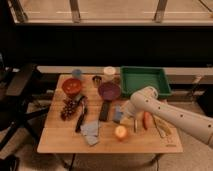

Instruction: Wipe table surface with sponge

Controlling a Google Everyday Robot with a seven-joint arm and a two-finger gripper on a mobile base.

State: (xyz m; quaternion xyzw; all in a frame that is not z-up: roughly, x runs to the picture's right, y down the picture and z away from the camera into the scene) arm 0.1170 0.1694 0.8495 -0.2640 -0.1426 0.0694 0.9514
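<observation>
Sponge, bluish, lies mid-table, in front of purple bowl. End effector sits low, just beside it, likely lined up for pickup. Grip state: cannot tell.

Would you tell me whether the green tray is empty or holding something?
Empty: the green tray shows only bare green floor. The pincer is outside it, above the wooden table.

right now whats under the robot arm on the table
The gripper sits low near the purple bowl, over a blue sponge whose left edge shows. An orange-red item peeks out below the arm. Anything directly beneath it is covered.
</observation>
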